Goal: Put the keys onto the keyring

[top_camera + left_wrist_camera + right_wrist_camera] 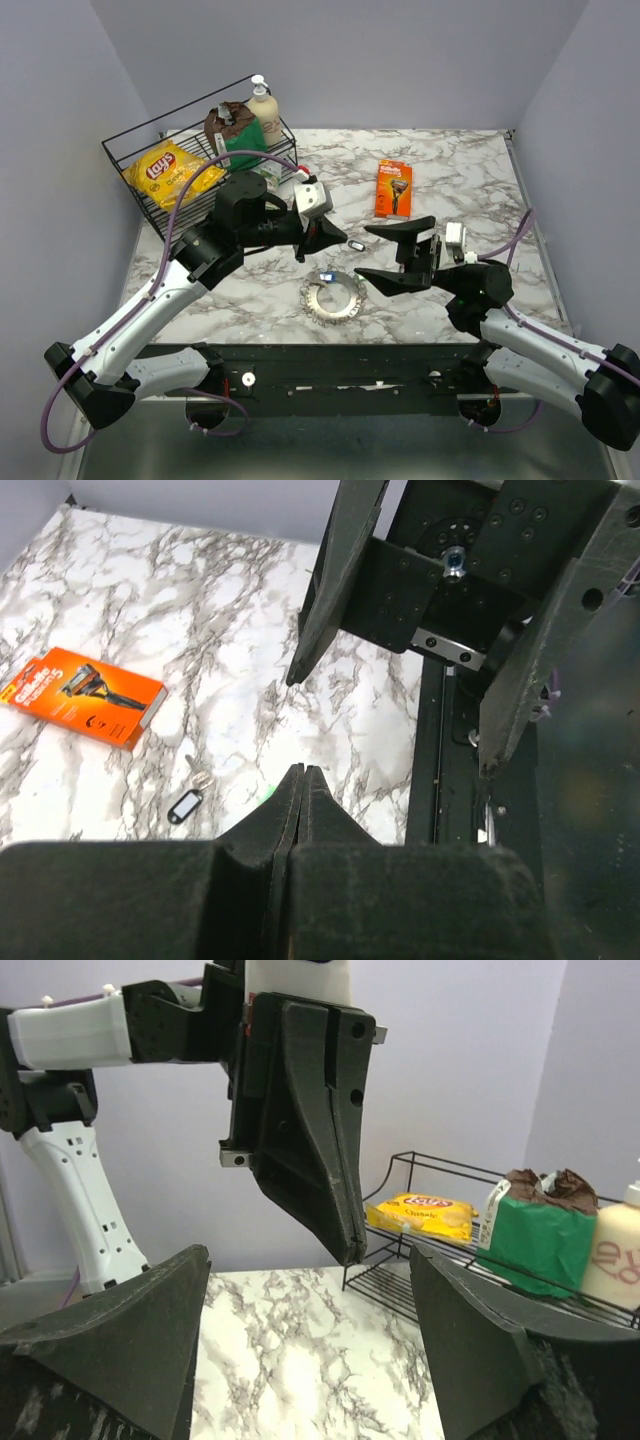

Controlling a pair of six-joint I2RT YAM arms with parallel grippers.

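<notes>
Left gripper [338, 237] pressed together, nothing visibly held; right gripper [362, 253] spread wide, empty. Thin silver bristling keyring [333, 293] at 6 o'clock of left tip; small dark-tagged metal key [355, 243] at its 1 o'clock. We judge key pick-up pending: next move calls for descent and a pinch on key.

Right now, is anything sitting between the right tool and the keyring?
Nothing visible does. The keyring lies flat on the table well below the open right tool, with only open air between them. The shut left tool sits farther back, off that path.
</notes>
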